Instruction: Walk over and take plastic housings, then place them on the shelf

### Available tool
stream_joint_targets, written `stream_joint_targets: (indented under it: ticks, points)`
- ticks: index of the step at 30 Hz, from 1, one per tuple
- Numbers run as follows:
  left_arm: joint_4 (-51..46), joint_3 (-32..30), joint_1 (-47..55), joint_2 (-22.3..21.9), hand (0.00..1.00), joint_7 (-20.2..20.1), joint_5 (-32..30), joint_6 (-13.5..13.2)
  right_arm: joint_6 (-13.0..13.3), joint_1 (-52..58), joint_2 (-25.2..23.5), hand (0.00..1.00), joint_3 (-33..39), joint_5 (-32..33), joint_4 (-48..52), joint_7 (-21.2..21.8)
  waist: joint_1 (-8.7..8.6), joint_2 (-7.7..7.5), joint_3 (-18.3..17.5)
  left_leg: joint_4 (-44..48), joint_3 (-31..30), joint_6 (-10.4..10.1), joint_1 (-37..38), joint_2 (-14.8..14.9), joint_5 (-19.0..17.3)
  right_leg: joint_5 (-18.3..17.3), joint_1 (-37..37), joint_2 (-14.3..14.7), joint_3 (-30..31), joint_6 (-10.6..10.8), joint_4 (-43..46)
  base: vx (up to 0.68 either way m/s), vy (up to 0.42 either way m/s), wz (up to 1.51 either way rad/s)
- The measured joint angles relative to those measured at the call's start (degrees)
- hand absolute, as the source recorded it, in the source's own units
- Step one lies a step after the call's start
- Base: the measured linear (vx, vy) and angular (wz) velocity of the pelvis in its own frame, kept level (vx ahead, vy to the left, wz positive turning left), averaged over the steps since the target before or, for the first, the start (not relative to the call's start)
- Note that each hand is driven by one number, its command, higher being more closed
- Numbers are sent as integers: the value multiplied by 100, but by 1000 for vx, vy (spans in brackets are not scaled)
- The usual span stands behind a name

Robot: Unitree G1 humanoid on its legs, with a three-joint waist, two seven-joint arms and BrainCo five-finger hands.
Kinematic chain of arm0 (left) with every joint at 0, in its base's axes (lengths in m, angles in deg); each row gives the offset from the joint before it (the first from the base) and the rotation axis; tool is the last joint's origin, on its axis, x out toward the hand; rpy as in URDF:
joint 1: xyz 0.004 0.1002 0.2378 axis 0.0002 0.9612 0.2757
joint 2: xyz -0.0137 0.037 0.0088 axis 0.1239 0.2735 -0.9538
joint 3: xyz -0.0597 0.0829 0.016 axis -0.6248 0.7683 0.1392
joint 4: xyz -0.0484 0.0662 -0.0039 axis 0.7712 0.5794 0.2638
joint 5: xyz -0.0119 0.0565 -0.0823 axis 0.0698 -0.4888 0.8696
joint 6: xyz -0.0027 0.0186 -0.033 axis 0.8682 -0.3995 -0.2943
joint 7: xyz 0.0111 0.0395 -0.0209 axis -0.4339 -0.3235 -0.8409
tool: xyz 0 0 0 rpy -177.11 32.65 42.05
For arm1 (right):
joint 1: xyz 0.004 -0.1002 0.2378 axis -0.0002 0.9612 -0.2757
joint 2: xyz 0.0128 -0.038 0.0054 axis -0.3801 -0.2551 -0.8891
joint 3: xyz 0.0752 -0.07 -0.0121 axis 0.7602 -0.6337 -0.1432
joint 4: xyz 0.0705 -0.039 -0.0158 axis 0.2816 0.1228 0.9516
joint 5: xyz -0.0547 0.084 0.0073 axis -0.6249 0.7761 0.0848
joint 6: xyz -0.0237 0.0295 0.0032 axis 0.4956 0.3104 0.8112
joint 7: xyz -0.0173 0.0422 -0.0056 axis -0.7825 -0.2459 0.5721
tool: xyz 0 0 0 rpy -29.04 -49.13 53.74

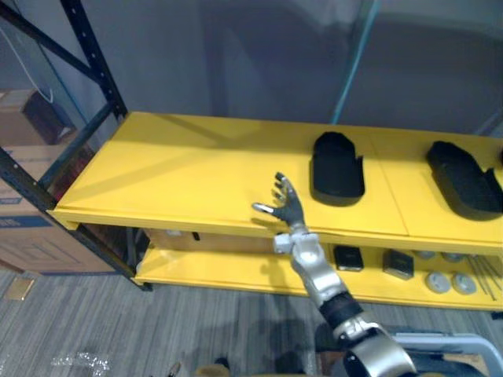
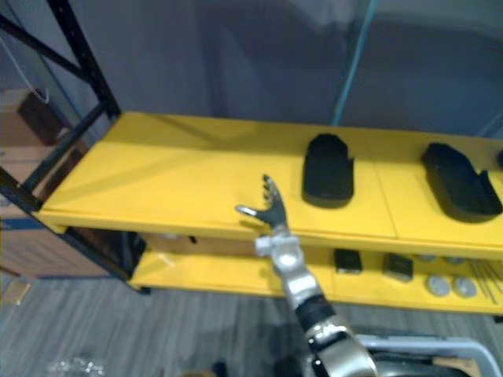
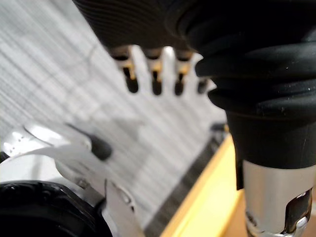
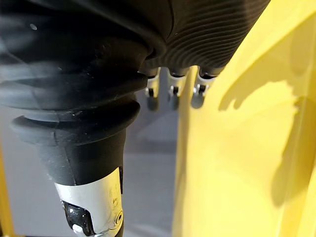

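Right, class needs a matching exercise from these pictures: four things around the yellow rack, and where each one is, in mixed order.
Things:
1 right hand
2 black housing
3 silver discs
4 cardboard box

Places:
A on the lower board, right part
B lying on the top yellow board
C beside the left end of the rack
D raised, open, at the top board's front edge

Pairs: 1-D, 2-B, 3-A, 4-C
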Motion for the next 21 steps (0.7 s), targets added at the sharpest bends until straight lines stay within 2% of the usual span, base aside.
stream_joint_targets:
  ticks: [4,7,13,18,21]
  points:
    - [12,87,-102,13,0,6,15,13,-39,-257,-12,0,32,-131,-202,-157,95,30,108,0,-16,3,-5,-30,3,5,8,-29,-26,19,0,20,36,5]
    - [10,105,-140,13,0,16,50,32,-190,-464,-72,0,111,-228,-401,-385,111,37,111,3,-81,3,-13,-58,5,-11,24,-57,-126,43,0,43,32,14]
    - [-50,359,-150,8,0,25,54,89,-343,-1070,-73,0,669,-448,-758,-821,161,216,318,4,-158,3,-11,-95,6,-56,42,-123,-233,115,86,0,22,8]
    - [-51,417,-156,9,0,27,55,122,-505,-1259,48,0,1059,-460,-951,-1193,211,238,421,10,-245,4,-57,-117,8,-80,12,-155,-318,123,143,5,18,8]
    - [-48,610,-155,90,0,27,54,135,-507,-1264,115,0,1321,-459,-996,-1372,235,246,425,31,-291,3,-88,-136,10,-83,-11,-179,-352,127,173,30,24,8]
